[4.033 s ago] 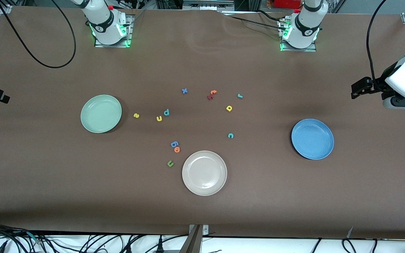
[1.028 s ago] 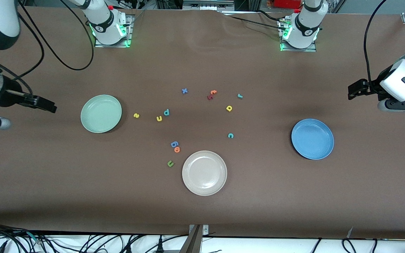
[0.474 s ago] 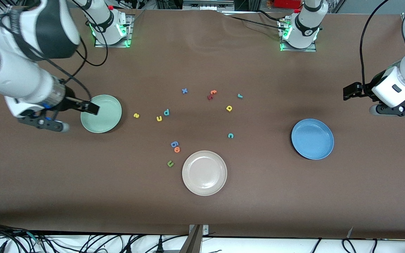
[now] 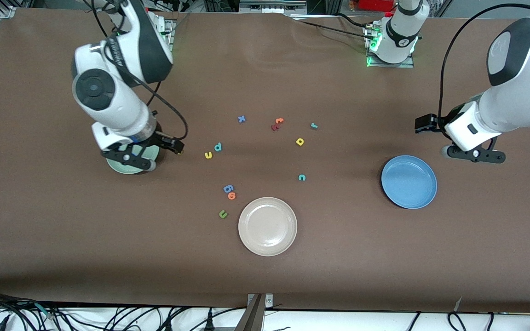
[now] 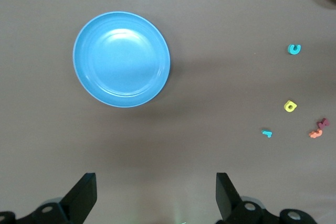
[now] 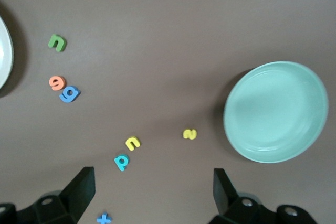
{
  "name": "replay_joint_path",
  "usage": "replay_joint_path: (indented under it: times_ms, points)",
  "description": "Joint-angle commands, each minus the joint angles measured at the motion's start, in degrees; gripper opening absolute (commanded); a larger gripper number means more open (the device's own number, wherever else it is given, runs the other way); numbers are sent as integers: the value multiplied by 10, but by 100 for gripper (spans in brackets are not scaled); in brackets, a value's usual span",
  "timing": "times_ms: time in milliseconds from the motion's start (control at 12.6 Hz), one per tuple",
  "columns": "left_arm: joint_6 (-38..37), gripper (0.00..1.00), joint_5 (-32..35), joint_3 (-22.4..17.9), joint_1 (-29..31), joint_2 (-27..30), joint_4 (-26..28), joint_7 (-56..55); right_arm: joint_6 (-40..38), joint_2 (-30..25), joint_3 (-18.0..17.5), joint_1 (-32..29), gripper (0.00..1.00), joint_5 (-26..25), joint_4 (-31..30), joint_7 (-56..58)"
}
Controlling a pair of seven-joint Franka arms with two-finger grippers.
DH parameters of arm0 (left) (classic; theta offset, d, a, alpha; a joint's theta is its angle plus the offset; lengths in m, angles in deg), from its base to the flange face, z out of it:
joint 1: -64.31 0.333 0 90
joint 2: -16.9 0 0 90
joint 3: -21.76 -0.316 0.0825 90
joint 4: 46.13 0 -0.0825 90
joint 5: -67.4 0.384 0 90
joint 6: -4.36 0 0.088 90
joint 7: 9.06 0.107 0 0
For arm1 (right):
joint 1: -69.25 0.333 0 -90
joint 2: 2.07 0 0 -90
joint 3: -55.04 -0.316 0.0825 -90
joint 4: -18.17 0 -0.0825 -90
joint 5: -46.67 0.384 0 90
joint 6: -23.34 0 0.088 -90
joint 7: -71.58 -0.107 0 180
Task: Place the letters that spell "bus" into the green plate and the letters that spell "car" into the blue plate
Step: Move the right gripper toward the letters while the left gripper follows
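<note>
Both grippers hang with jaws wide, empty: right gripper point(image 4: 175, 147) over the green plate point(image 6: 275, 111) edge, probably above the yellow s point(image 6: 189, 134), left gripper point(image 4: 423, 123) near the blue plate point(image 4: 409, 181), letters loose between.

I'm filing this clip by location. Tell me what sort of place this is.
Most likely a robotics lab bench. Two white arms are bolted to a brown-covered table, their bases lit green, with cables along its near edge. Small foam letters and round plastic plates look like test props.
</note>
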Motion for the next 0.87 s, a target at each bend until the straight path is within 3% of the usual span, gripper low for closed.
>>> replay_joint_path:
  times_ms: [0,316,553,791]
  points:
    - [24,100,-17,20,-1,-8,7,-36,113,0,-29,9,99,20,-86,-34]
    - [81,100,-16,73,-1,-43,10,-136,240,65,-79,10,99,22,-129,-87]
    - [123,100,-14,102,-2,-67,15,-189,338,92,-85,13,99,19,-174,-83]
    - [191,100,-9,108,-29,-87,35,-250,377,95,-84,13,88,17,-198,-41]
